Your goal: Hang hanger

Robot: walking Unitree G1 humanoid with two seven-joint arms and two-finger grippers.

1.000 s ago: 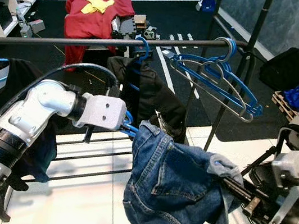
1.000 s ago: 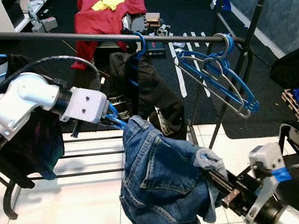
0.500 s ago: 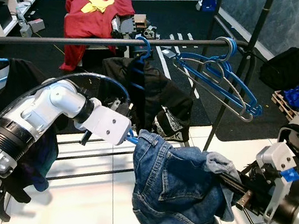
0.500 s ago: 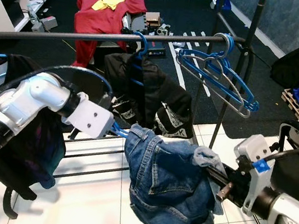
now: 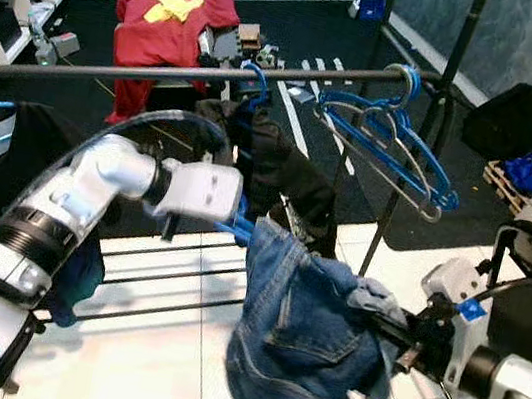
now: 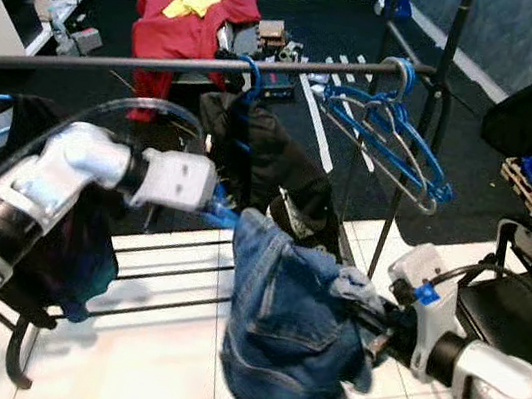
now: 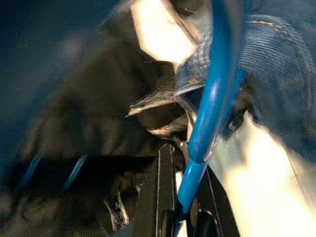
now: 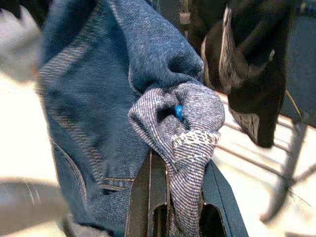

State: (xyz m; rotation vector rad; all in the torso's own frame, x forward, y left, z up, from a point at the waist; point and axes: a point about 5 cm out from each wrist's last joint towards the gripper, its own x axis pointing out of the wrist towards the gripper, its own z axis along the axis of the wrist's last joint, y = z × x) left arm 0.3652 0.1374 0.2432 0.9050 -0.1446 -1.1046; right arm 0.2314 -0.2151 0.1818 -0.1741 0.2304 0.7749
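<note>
L claw (image 5: 238, 228) + R claw (image 5: 389, 330) grip hanger (image 7: 210, 94) ends, jeans (image 5: 300, 337) between.

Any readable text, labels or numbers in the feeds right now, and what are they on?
No text can be read.
The red shirt on the floor has a yellow graphic, no legible letters.
The hanging black garment has a pale print, too blurred to read.
The jeans show no label.

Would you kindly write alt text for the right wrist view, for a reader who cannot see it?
The right gripper pinches a fold of striped grey lining of blue denim shorts, with a blue hanger tip peeking through. A black garment hangs behind, over pale floor tiles.
</note>
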